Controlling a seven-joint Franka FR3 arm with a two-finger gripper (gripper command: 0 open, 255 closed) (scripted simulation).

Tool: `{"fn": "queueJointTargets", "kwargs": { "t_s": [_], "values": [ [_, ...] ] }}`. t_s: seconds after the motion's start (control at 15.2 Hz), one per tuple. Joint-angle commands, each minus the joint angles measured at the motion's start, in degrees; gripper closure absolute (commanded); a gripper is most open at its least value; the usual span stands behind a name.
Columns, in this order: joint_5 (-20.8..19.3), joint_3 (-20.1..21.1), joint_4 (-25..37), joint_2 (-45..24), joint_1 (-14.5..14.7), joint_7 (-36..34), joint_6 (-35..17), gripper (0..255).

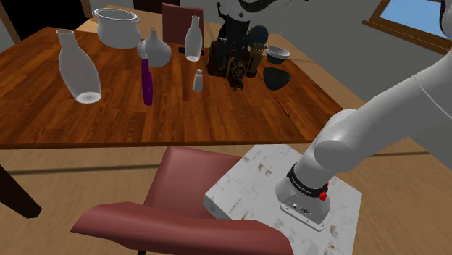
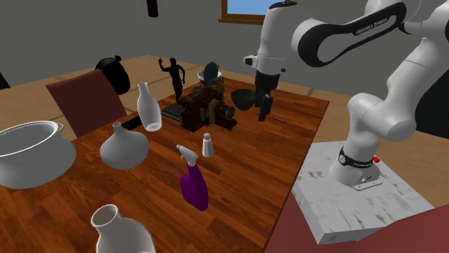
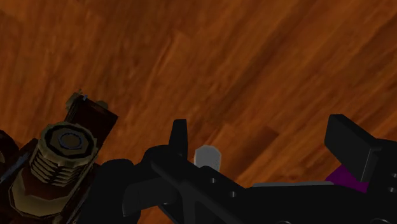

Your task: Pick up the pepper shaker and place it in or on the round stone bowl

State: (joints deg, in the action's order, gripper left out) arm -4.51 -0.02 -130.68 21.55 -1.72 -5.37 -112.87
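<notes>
The wooden table (image 1: pixel 72 123) is the biggest thing before me, with my white arm (image 2: pixel 327 36) arching up over its near edge from the pale stand (image 1: pixel 246 181). A red chair (image 1: pixel 185 185) is drawn up beside the stand.

At the far end of the table sits a white pot (image 1: pixel 116 35). Three white vases are spread across the board: a tall vase (image 1: pixel 76 65) toward the shoulder view's left, a round-bellied vase (image 1: pixel 156 51), and a slim vase (image 1: pixel 193 40) next to it. A dark brown, brass-trimmed device (image 1: pixel 230 61) stands near the table's middle. A purple spray bottle (image 1: pixel 147 83) is upright to its left in the shoulder view.

My gripper (image 2: pixel 264 108) hangs in the air above the table, pointing down, close beside the dark bowl (image 2: pixel 243 98) in the second exterior view. In the wrist view my fingers (image 3: pixel 180 133) stand spread, with the pepper shaker between them on the tabletop far below.

The pepper shaker (image 1: pixel 197 80), small and pale, stands upright on the wood between the spray bottle and the brown device. It touches neither, and it is well apart from me. The dark bowl sits on the device's other side in the shoulder view.
</notes>
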Motion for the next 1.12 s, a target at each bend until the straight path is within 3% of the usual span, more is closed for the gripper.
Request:
{"fn": "queueJointTargets", "kwargs": {
  "t_s": [0.0, 0.53, 1.06],
  "values": [
    [-0.4, -0.4, 3.1, -5.7, -0.3, 0.5, -2.4, 0],
    [-1.0, -1.5, 16.3, -24.2, -1.2, 2.4, -6.3, 0],
    [-1.0, -2.1, 34.3, -42.7, -2.1, 4.3, -5.7, 0]
  ]
}}
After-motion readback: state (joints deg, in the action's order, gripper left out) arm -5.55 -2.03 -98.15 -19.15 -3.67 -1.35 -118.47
